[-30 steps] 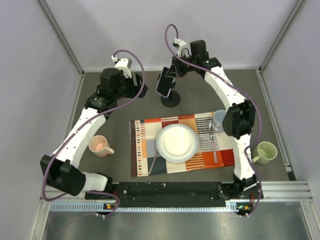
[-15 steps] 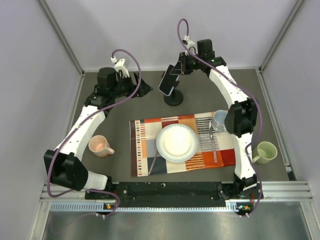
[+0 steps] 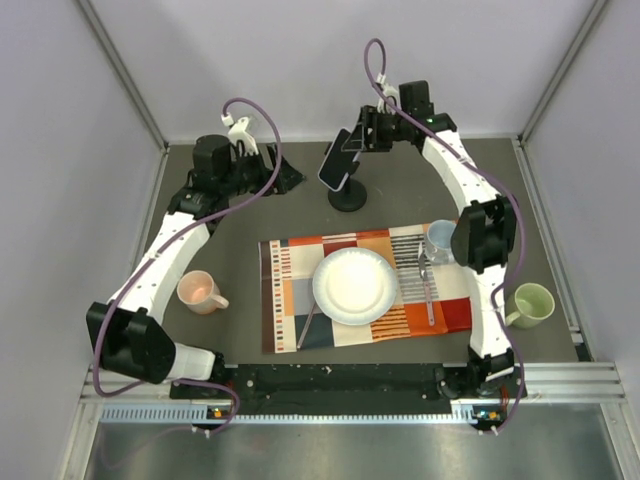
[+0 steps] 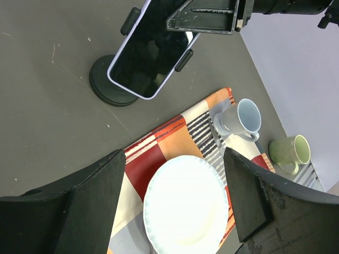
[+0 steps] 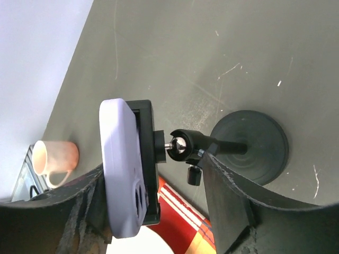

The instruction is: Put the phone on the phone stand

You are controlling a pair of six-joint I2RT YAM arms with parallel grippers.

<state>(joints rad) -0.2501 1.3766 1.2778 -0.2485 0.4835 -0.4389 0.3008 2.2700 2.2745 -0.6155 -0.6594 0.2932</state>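
Note:
The phone (image 3: 339, 161) sits tilted in the cradle of the black phone stand (image 3: 347, 199) at the back of the table. Its black screen (image 4: 151, 50) shows in the left wrist view, above the stand's disc base (image 4: 104, 84). The right wrist view shows its lavender back (image 5: 119, 169) clamped in the cradle, with the ball joint and base (image 5: 254, 145) behind it. My right gripper (image 5: 153, 164) is open and straddles phone and cradle; a gap shows at the right finger. My left gripper (image 3: 285, 178) hangs open to the stand's left, holding nothing.
A patterned placemat (image 3: 285, 300) carries a white plate (image 3: 354, 286), cutlery and a pale blue mug (image 3: 438, 238). A green mug (image 3: 529, 303) stands at the right. A pink mug (image 3: 199, 291) stands at the left. Walls enclose the table at the back and sides.
My right gripper's jaws have gone from shut on the phone to open. Phone, stand and right wrist shifted slightly right a second ago. My left arm shifted a little to the right.

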